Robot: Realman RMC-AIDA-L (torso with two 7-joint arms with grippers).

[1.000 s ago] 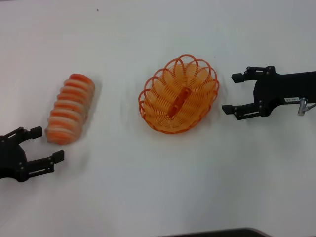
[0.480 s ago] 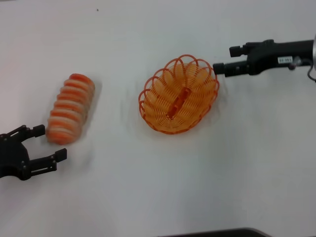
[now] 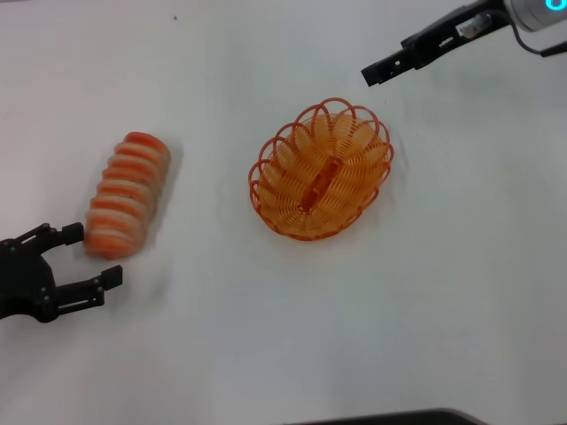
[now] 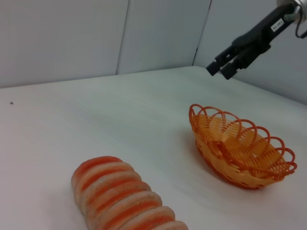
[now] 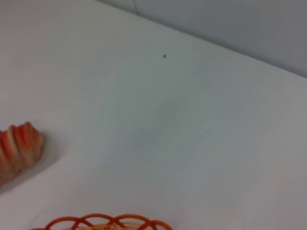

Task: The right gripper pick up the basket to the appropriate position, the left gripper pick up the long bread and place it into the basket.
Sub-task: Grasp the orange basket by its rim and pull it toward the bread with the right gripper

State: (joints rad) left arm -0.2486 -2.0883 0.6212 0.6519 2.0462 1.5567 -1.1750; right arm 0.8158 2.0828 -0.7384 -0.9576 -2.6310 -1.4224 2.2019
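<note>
Orange basket (image 3: pixel 321 171) empty; right gripper (image 3: pixel 381 69) raised beyond it, wide open, holding nothing. Left gripper (image 3: pixel 89 258) open beside long bread (image 3: pixel 127 195).

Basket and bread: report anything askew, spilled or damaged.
Nothing stands out. The basket sits upright and empty on the table; the long bread lies whole beside it, apart. The right gripper hangs beyond the basket; the left gripper waits open by the bread.

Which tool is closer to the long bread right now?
Left. The left tool sits open right at the near end of the long bread, not gripping it. The right tool is far off, raised beyond the basket.
</note>
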